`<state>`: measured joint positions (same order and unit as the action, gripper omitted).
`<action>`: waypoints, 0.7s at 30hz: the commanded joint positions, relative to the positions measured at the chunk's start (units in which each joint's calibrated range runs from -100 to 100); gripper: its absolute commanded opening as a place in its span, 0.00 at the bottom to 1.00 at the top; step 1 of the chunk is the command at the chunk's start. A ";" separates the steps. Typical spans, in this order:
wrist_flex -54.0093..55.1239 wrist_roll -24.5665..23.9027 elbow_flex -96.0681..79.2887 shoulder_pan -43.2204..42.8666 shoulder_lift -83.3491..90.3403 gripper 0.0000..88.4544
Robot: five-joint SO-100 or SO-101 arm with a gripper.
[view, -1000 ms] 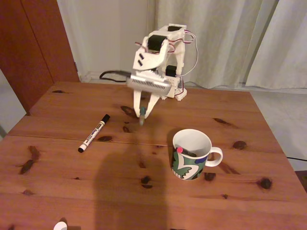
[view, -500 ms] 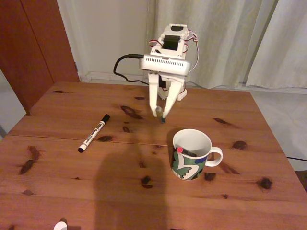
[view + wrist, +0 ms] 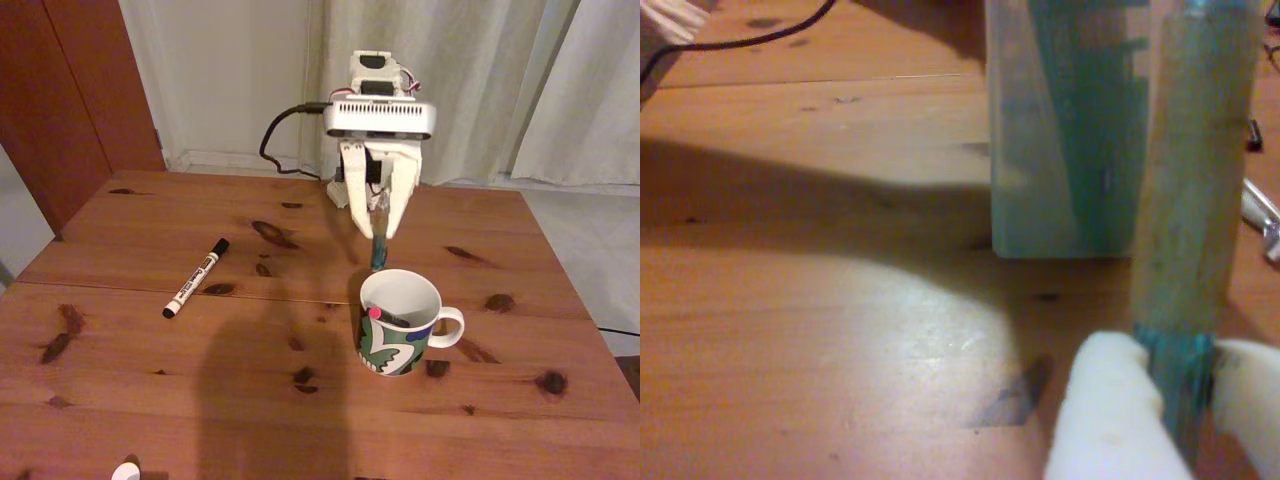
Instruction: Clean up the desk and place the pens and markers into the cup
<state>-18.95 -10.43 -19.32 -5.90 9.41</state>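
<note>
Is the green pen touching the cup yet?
Apart. In the fixed view the green pen hangs from the tool, its tip just above and behind the cup rim, with desk showing between.

A home room: pale curtains (image 3: 480, 80), wooden door (image 3: 80, 90), knotty plank desk (image 3: 130, 400).

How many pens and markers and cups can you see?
Markers: 1, the white marker on the desk.
Pens: 2, a green pen in the gripper, a red-ended pen in the cup.
Cups: 1.
Total: 4.
</note>
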 commanded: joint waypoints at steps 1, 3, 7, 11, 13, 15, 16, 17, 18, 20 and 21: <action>3.69 -0.15 1.11 -0.89 -0.84 0.01; 4.03 -0.15 1.11 -0.97 -2.00 0.01; 4.46 -0.15 1.02 -1.78 -3.57 0.01; 4.46 -0.15 0.56 -2.10 -4.40 0.01; 4.46 -0.15 0.11 -2.18 -4.73 0.01; 4.46 -0.15 -0.34 -2.18 -5.23 0.01; 4.46 -0.15 -0.79 -2.18 -5.39 0.01; 4.46 -0.15 -1.15 -2.18 -5.56 0.01; 4.55 -0.15 -1.51 -2.18 -5.64 0.01; 4.55 -0.21 -2.59 -2.18 -5.64 0.01; 4.55 -0.21 -3.22 -2.18 -5.64 0.01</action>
<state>-16.13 -10.48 -22.29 -7.74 3.31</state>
